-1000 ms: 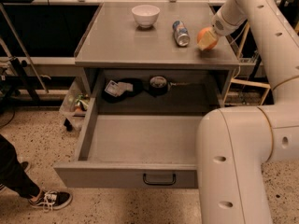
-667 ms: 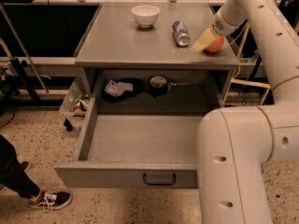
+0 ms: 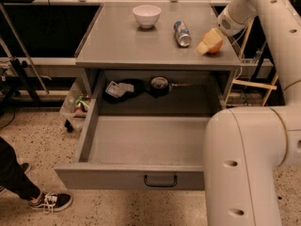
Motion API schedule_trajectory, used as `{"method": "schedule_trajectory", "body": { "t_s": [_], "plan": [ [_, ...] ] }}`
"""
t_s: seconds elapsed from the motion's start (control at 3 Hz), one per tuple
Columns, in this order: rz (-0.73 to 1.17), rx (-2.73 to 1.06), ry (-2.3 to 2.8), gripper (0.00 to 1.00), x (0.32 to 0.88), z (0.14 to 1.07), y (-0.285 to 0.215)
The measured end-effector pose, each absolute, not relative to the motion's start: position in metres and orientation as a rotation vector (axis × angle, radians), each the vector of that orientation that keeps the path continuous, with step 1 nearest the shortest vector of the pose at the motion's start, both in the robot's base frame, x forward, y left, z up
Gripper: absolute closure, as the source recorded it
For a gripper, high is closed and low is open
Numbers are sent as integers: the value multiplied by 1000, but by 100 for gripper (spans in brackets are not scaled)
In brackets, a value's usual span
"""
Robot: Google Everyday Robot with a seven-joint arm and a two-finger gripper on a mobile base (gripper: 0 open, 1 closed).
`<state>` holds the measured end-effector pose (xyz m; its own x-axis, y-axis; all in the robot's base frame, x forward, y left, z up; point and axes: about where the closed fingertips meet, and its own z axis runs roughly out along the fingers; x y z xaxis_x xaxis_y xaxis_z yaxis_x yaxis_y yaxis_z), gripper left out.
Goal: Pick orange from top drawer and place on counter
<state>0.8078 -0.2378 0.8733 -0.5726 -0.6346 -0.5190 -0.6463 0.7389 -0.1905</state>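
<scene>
The orange (image 3: 216,44) is at the right front corner of the grey counter (image 3: 127,41), at the counter surface. My gripper (image 3: 211,41) reaches down from the upper right and is open around the orange, with one cream finger (image 3: 203,46) against its left side. The other finger is hidden behind the fruit. The top drawer (image 3: 141,140) is pulled fully out below, with its dark handle (image 3: 160,181) at the front centre. I see dark objects lying in the back of the drawer box.
A white bowl (image 3: 146,15) stands at the counter's back. A silver-blue can (image 3: 182,33) lies just left of the orange. Dark objects (image 3: 160,85) sit in the back of the drawer. My white body (image 3: 249,164) fills the lower right. A person's shoe (image 3: 49,201) is at lower left.
My gripper has moved the orange slightly right and down, to the counter's right front corner. The drawer, bowl and can have not moved.
</scene>
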Motion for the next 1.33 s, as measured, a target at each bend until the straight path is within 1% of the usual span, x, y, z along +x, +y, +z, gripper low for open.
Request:
{"method": "schedule_trajectory", "body": {
  "t_s": [0.33, 0.67, 1.0, 1.33],
  "plan": [
    [121, -1047, 2383, 0, 763, 895, -230],
    [174, -1060, 2333, 0, 718, 938, -224],
    [162, -1020, 2254, 0, 671, 984, -221],
    [173, -1061, 2219, 0, 643, 1003, -199]
  ]
}}
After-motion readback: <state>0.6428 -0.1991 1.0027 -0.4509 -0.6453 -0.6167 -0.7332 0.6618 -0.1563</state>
